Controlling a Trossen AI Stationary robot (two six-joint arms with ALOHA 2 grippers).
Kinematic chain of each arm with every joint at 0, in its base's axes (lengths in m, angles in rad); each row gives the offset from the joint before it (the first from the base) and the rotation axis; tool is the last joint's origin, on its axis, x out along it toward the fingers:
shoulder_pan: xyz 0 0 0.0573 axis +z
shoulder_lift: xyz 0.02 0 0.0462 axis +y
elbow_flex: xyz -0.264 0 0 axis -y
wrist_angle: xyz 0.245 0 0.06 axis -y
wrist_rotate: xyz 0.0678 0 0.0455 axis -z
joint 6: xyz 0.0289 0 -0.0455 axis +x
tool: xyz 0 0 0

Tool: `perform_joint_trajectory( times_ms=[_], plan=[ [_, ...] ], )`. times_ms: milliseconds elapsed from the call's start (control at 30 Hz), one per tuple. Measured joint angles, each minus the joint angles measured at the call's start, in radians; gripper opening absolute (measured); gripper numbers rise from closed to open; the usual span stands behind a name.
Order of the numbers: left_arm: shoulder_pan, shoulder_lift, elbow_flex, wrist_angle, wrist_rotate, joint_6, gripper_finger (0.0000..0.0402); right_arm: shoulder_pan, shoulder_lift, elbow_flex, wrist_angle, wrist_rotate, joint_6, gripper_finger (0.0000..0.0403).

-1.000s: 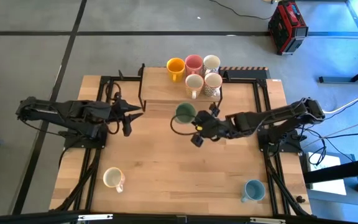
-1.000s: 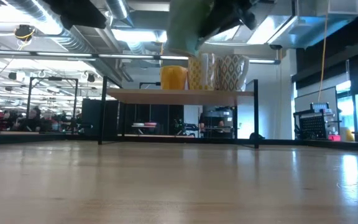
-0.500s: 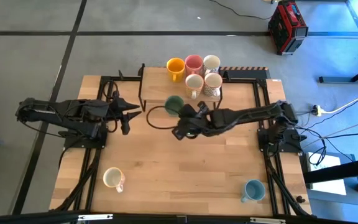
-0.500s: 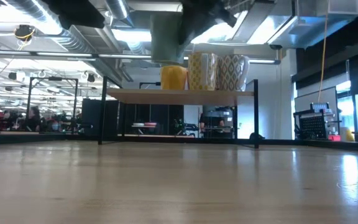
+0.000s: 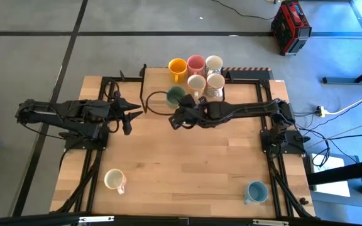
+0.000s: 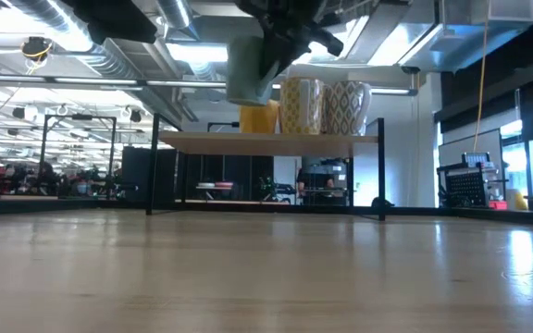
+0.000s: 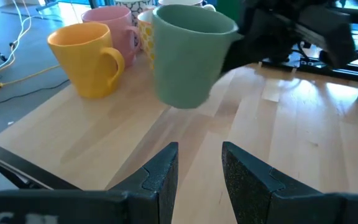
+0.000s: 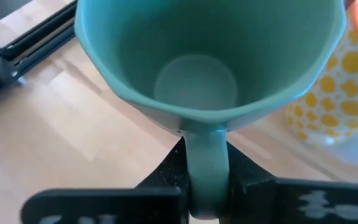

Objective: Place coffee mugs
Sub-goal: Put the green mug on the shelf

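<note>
A green mug hangs in the air over the front left part of a raised wooden shelf at the table's far edge, with my right gripper shut on it. It also shows in the low view and in the left wrist view. On the shelf stand an orange mug, a pink mug, a white mug, a yellow-dotted mug and a patterned mug. My left gripper waits open at the table's left, pointing at the shelf. My right gripper pinches the green mug's handle between its two fingers. The fingers come from the table's right and near side, slanting downward. The mug is lifted clear of the shelf, nearly upright with its mouth up.
A cream mug stands near the table's front left and a light blue mug near the front right. The shelf's black frame posts stand beside the green mug. Bare shelf board lies left of the orange mug.
My right gripper has carried the green mug toward the table's far edge and to the left, from the table's middle to above the shelf's front left part, rolling its wrist on the way. The mug has stayed lifted and held.
</note>
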Motion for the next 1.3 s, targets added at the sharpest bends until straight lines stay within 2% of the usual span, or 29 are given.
perform_joint_trajectory(
  times_ms=[467, 800, 1300],
  plan=[
    [0.000, 0.000, 0.000, 0.000, 0.000, 0.000, 0.0118, -0.078, 0.023, -0.001, 0.041, -0.013, 0.086, 0.0021],
    [0.000, 0.000, -0.002, 0.000, 0.000, -0.001, 0.0118, -0.082, 0.070, -0.001, 0.044, -0.006, 0.234, 0.0021],
    [0.000, 0.000, -0.002, 0.007, 0.000, -0.002, 0.0118, -0.104, 0.085, 0.000, 0.012, 0.021, 0.252, 0.0021]
  ],
)
